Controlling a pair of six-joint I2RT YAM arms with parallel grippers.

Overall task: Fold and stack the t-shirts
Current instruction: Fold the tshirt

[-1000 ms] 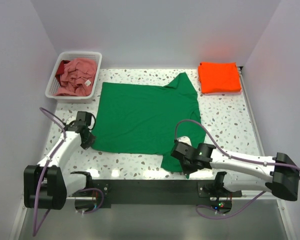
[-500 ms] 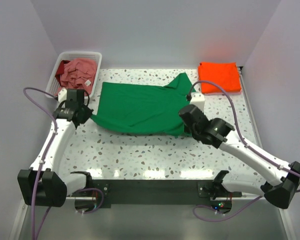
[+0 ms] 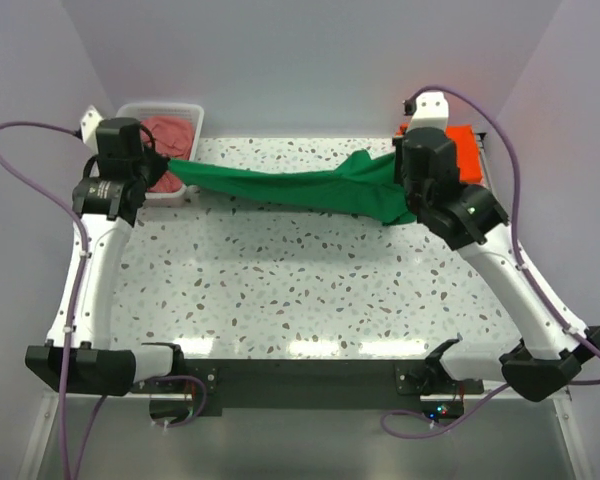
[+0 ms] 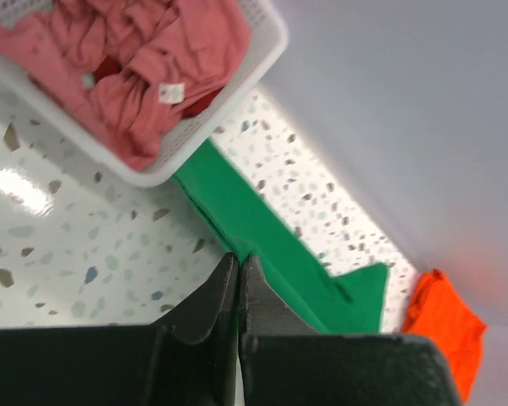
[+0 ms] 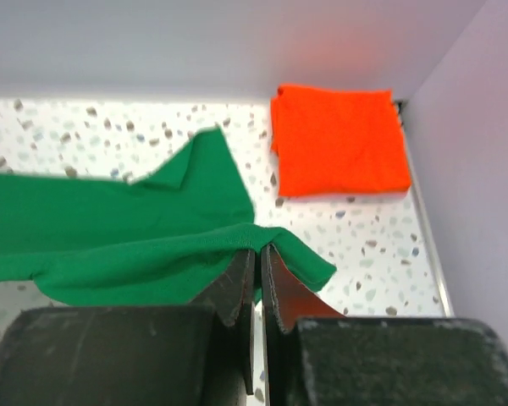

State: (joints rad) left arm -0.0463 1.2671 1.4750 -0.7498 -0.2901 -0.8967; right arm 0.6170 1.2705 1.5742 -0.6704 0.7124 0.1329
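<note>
Green shirt [image 3: 290, 187] hangs as a narrow band across the upper part of the top view. Its long axis runs left to right, from the basket [image 3: 192, 108] at upper left towards the orange shirt [image 3: 467, 140] at upper right. Each end is held. The left gripper [image 4: 239, 264] has its jaws pressed together on the cloth's left end, just beside the basket rim. The right gripper [image 5: 259, 254] pinches the right end, where the cloth bunches and droops. Whether the band's lower edge touches the table [image 3: 300, 290] I cannot tell.

The cloth lies between the two grippers, so the next move probably depends on both arms travelling together, at right angles to that axis. The folded orange shirt sits just beyond the right gripper, so the right arm is the nearer one to the stack. The pink shirt [image 4: 152, 59] lies crumpled in the basket.
</note>
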